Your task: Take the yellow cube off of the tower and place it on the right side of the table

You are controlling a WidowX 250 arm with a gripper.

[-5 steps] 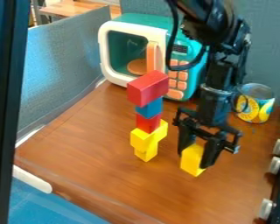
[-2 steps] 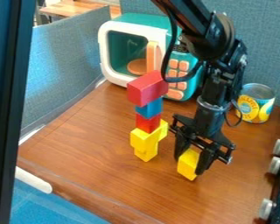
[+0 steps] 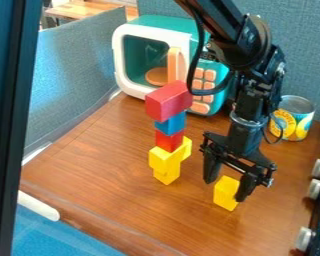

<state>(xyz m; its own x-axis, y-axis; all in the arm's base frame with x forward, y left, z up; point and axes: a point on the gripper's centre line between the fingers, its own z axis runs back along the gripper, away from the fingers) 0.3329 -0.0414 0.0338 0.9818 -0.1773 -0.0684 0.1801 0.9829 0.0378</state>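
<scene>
Hanging over the right half of the table, the black two-finger gripper (image 3: 225, 190) is spread open and not clamped on anything, tips pointing down. Right between its fingers, the yellow block (image 3: 225, 194) stands on the tabletop, snug by the right-hand finger in the picture, with a visible gap on the other side. So yeah, it's off the tower and sitting toward the table's near edge, right of the stack.

Next out is the tower (image 3: 168, 142), around mid-table, and pretty skinny tbh. From the bottom up you get yellow blocks (image 3: 165, 161) with a bit jutting out on the right, a small red cube (image 3: 169, 141), a blue cube (image 3: 171, 124), then a chunky red rectangular block (image 3: 169, 100) on top, set at an angle.

Over by the far right corner there's a pineapple can (image 3: 293, 120). Toward the far edge, behind the tower, sits a teal and white toy microwave (image 3: 183, 37) with an orange handle and buttons. Silver knobs (image 3: 315, 189) line the right edge, and a blue-gray fabric partition (image 3: 72, 75) runs along the left edge of the table (image 3: 109, 200).
</scene>
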